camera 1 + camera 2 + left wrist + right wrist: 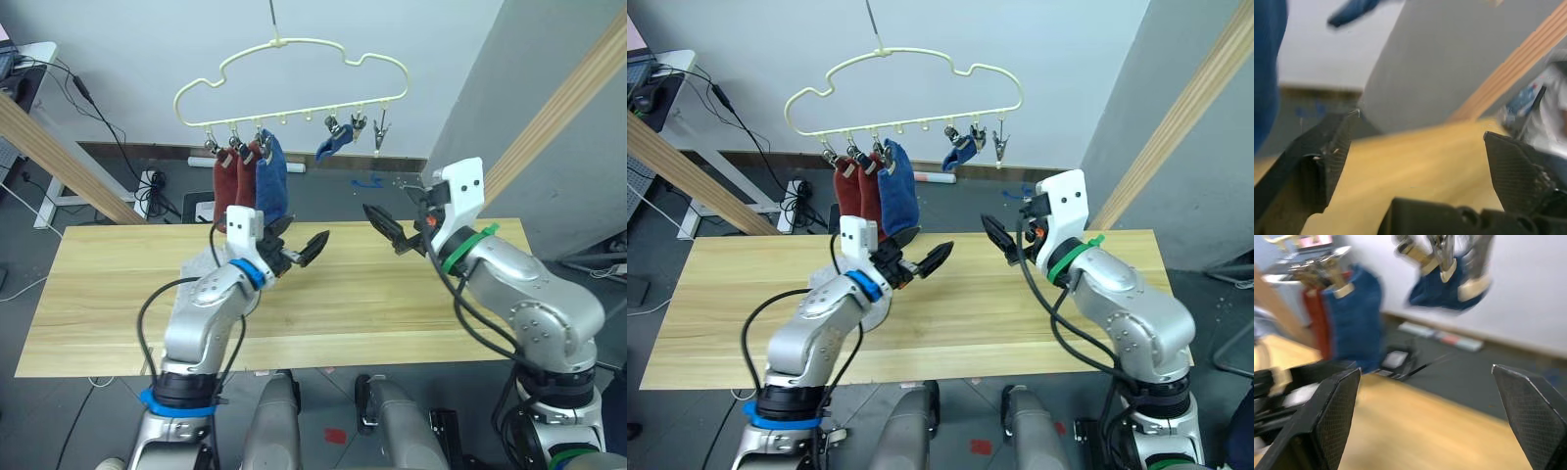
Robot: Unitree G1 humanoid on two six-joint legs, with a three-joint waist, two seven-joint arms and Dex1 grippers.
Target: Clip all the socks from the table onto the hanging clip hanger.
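Four socks are hanging from the pale-yellow, cloud-outlined wire clip hanger [294, 78]: two rust-red knit socks [235, 176] and one blue knit sock [271, 176] are crowding together at the bar's left end, each pinched by the cuff so it is dangling straight down, and a second blue sock [330, 147] is hanging bunched and crooked further right, apparently caught by a fold rather than its cuff. One small metal clip [380, 129] at the right end is hanging unused. Light grey socks are showing on the left part of the long light wooden plank table [118, 284], partly hidden behind the left arm, so the remaining pair is still to be clipped.

Both arms are hovering above the table under the hanger, likely between picks. The left end effector [299, 252] is holding its black fingers spread apart with nothing between them; the right end effector [390, 233] is likewise standing wide in its wrist view and gripping nothing.

No brand, label or legible writing is showing anywhere.
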